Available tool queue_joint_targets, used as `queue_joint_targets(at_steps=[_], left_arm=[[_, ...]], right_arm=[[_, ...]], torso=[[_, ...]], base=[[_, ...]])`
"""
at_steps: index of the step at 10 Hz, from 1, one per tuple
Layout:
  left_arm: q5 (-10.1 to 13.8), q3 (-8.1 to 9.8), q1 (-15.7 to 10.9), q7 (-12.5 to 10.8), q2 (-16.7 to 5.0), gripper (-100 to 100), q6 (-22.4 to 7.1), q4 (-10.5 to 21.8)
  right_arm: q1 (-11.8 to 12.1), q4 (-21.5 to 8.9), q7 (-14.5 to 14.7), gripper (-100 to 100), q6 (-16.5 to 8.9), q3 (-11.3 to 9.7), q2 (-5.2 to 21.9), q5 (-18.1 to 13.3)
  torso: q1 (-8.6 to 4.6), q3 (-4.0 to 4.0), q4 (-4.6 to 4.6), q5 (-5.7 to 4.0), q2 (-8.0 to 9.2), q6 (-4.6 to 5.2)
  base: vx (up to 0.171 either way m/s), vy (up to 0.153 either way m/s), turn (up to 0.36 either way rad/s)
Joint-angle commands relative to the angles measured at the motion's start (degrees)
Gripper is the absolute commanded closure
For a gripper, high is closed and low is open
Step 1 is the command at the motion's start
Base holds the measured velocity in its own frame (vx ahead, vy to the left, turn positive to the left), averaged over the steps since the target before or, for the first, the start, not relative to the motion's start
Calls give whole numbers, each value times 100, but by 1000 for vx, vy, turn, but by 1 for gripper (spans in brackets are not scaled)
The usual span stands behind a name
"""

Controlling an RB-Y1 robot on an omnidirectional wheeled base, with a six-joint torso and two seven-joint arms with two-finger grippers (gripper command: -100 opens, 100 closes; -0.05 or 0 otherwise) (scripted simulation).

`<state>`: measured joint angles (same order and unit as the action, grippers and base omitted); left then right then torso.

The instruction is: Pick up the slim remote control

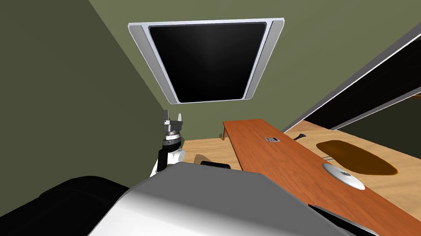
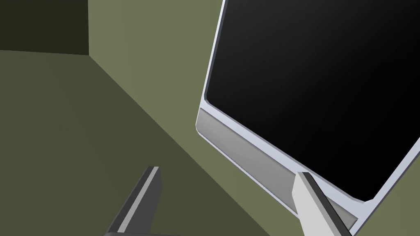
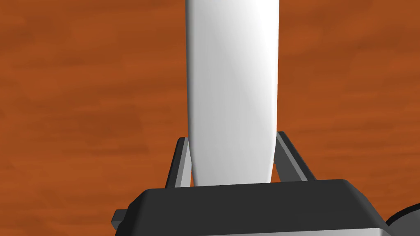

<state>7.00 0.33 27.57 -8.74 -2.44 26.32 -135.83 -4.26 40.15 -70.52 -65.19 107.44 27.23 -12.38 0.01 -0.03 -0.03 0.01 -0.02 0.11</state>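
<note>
our right gripper (image 3: 232,138) had its 2 jaws closed on the slim remote control (image 3: 231,82), a plain white, smooth bar. its near end sat between the fingers (image 3: 180,164), each pressed against 1 of its long sides. the remote ran straight out from the dark gripper body, over the reddish-brown wooden tabletop (image 3: 82,82). whether it touched the wood or hung clear of it, we could not tell.

in the head view the same tabletop (image 1: 276,165) stretched away on our right, carrying a small grey square item (image 1: 271,139) and, nearer to us, a white oval disc (image 1: 343,175). beside it a brown oval table or seat stood on the pale wooden floor (image 1: 419,179).

our left gripper (image 1: 172,119) was raised upright in front of the olive wall (image 1: 43,88), well apart from the tabletop. it stood below a wall-mounted television (image 1: 208,62) with a black screen and a silver frame. in the left wrist view its jaws stood open with nothing between them, pointed towards a corner of the television.
</note>
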Motion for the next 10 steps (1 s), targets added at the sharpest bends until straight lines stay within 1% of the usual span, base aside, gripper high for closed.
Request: queue_joint_targets(at_steps=[1,4,5,6,8,9,10], left_arm=[[0,0,0,0,0,0,0,0],[0,0,0,0,0,0,0,0],[0,0,0,0,0,0,0,0],[0,0,0,0,0,0,0,0],[0,-1,0,0,1,0,0,0],[0,-1,0,0,1,0,0,0],[0,0,0,0,0,0,0,0]], right_arm=[[0,0,0,100,0,0,0,0],[2,0,0,100,-1,0,0,-1],[2,0,0,0,-1,0,0,-1],[-17,124,-7,100,-202,33,100,-47],[-23,185,-20,100,-375,77,228,-96],[-20,155,-14,100,-297,63,190,-78],[-22,172,-12,0,-328,64,197,-81]], torso=[[0,0,0,0,0,0],[0,2,1,-1,2,-1],[0,2,1,-1,2,-1],[0,2,1,-1,2,-1],[25,5,3,6,8,-5],[30,6,3,10,10,-2],[19,5,2,5,7,0]], base=[[0,0,0],[0,0,0],[0,0,0],[-10,38,64],[-21,67,60],[-9,27,3],[-1,6,-2]])
